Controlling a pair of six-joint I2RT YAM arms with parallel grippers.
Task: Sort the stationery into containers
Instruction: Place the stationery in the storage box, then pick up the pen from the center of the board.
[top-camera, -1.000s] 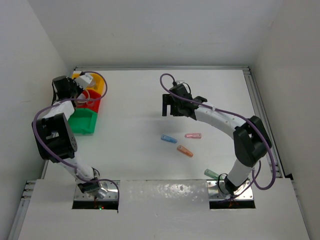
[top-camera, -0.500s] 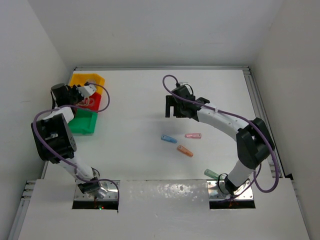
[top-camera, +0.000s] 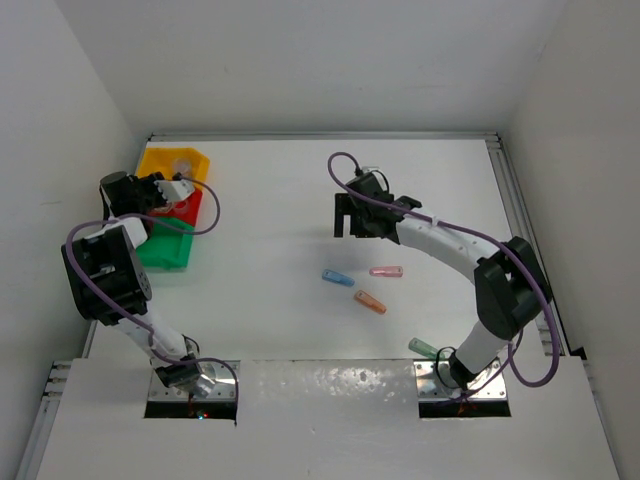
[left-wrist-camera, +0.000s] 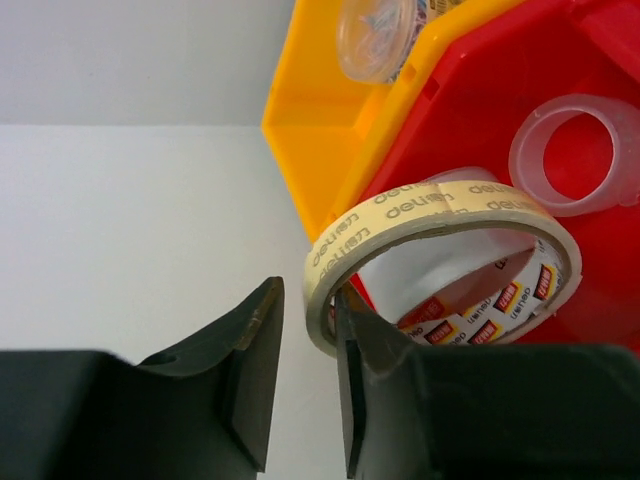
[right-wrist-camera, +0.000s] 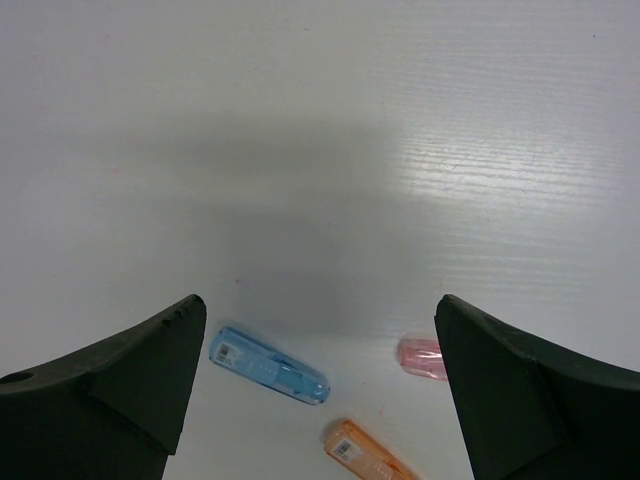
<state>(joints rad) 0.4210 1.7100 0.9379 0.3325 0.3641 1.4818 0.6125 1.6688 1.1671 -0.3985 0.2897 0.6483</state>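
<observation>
In the top view, three joined open-topped plastic bins are seen at the far-left corner of the white tabletop (top-camera: 280, 180), set along its left edge. The yellow-orange bin (top-camera: 160, 160) is farthest, the red bin (top-camera: 193, 212) is in the middle, and the green bin (top-camera: 165, 248) is nearest. The left gripper (top-camera: 172, 190) is held over the red bin. The right gripper (top-camera: 350, 215) is held above the middle of the tabletop. A blue capsule-shaped piece (top-camera: 338, 277), a pink capsule-shaped piece (top-camera: 386, 271) and an orange capsule-shaped piece (top-camera: 370, 302) lie apart between it and the near edge. A pale green piece (top-camera: 423, 347) lies at the near edge.

In the left wrist view, a beige tape ring (left-wrist-camera: 400, 210) with a printed core is seen tilted across the red bin's corner. Its wall is threaded between the fingers, one finger inside the ring. A sliver of white shows beside the outer finger, so it cannot be told whether the band is pinched or loose. A clear tape ring (left-wrist-camera: 530, 150) lies in the red bin, and a tiny clear round pot (left-wrist-camera: 375, 35) lies in the yellow-orange bin.

In the right wrist view, the fingers are spread wide with nothing between them, and the three capsules are seen below.

If the beige ring is let go where it hangs, it could be tipped by the rim and rolled onto the tabletop. It could also be dragged out by the inner finger on withdrawal. A neighbouring capsule could be knocked by the wide right claw.
</observation>
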